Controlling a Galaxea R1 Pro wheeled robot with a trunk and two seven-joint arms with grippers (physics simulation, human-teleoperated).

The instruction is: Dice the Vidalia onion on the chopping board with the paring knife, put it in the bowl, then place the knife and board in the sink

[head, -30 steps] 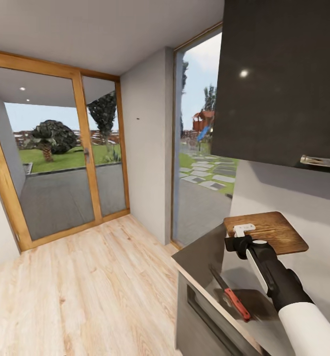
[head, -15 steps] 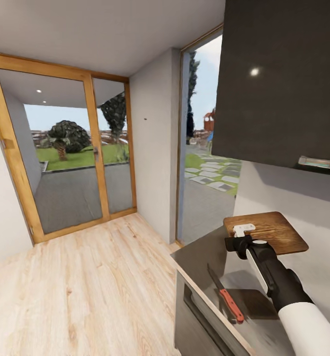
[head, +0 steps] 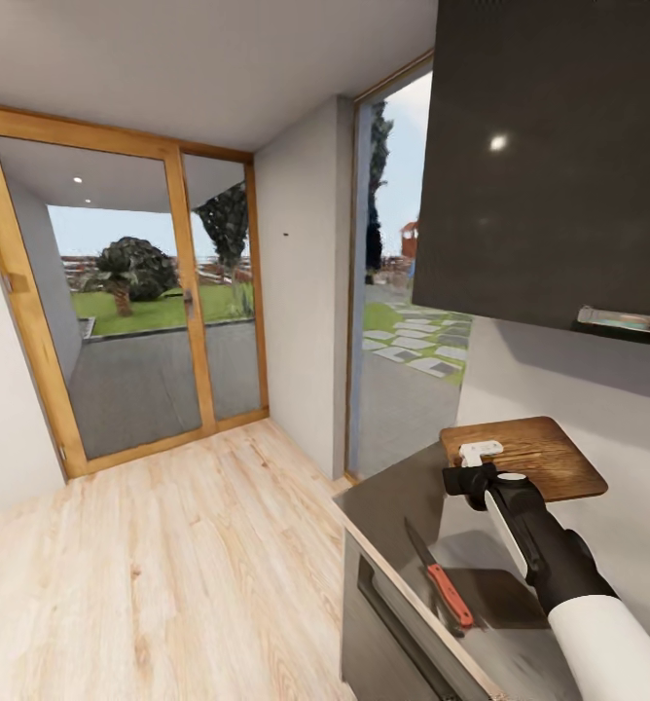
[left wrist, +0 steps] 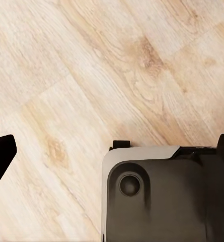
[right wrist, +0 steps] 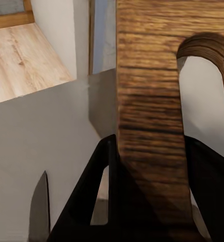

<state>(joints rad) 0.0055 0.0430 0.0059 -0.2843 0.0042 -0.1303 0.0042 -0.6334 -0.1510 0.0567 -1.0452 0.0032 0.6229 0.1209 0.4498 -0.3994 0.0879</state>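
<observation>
The kitchen's light wood floor [head: 169, 574] runs back to a timber-framed glass door [head: 121, 312] with lawn and a tree outside, and a glossy black upper cabinet [head: 559, 156] hangs over the corner. Below it the dark grey bench [head: 393, 497] ends near a tall window. The right arm reaches over the bench, and its right hand [head: 473, 465] is closed on the near edge of the chopping board [head: 534, 456], holding it flat in the air above the worktop, its shadow on the bench below. The paring knife [head: 437, 574] lies on the bench near the front edge, blade pointing away, apart from the board. The left hand's opening I cannot tell; its wrist camera looks down at floorboards.
</observation>
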